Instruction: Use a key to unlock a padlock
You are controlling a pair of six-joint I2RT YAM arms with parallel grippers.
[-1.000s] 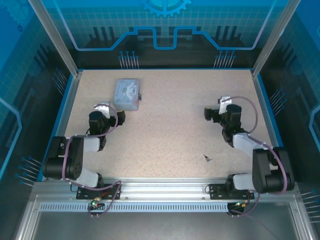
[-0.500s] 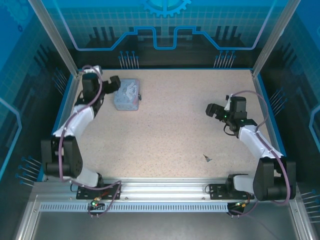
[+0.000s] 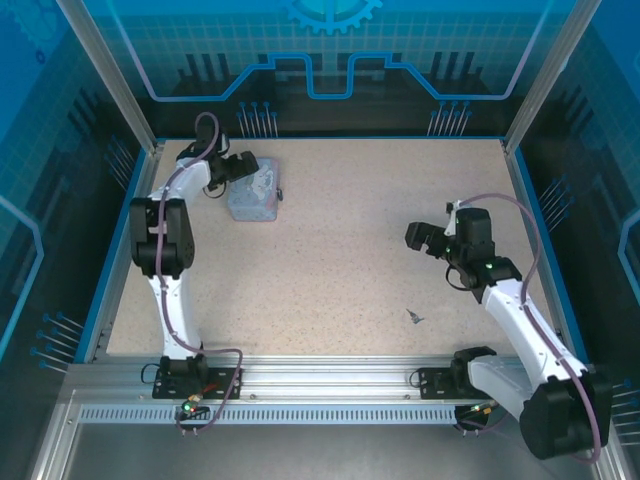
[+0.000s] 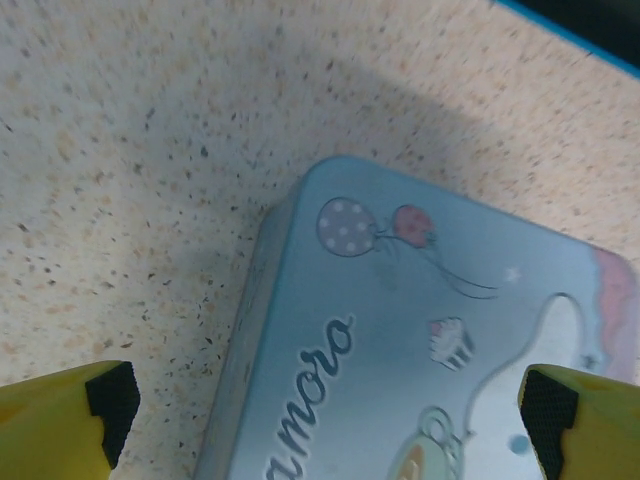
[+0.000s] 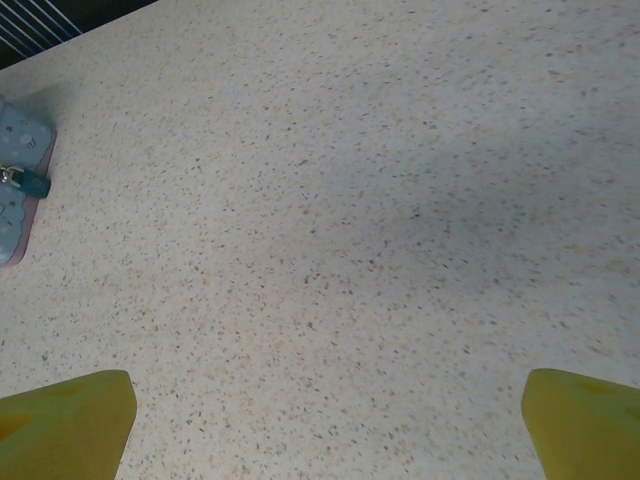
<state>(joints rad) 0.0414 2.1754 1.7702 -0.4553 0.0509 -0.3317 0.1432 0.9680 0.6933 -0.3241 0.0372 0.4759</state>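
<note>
The padlock (image 5: pixel 30 183) is tiny, with a teal body and a thin metal shackle; it sits against the right edge of the pale blue tin (image 3: pixel 254 190), far left on the table (image 3: pixel 350 260); the key (image 3: pixel 414 317) — a dark sliver — lies near right. The tin's lid is on, its contents hidden; the left gripper (image 3: pixel 238 167) is spread wide above it; the right gripper (image 3: pixel 418 237) is wide too, holding nothing.

The surface (image 3: pixel 330 250) was a pale beige speckled board, evenly lit, with only soft shadows. A thin blue border (image 3: pixel 330 139) ran along its far edge and down both sides. Two slanted aluminium posts (image 3: pixel 108 75) rose from the far corners. The back wall (image 3: pixel 330 50) was a blue panel printed with a fine grid, a stepped outline and a gear motif at top centre. An aluminium rail (image 3: pixel 330 375) closed the near edge, with a slotted white strip (image 3: pixel 330 412) just below it.
</note>
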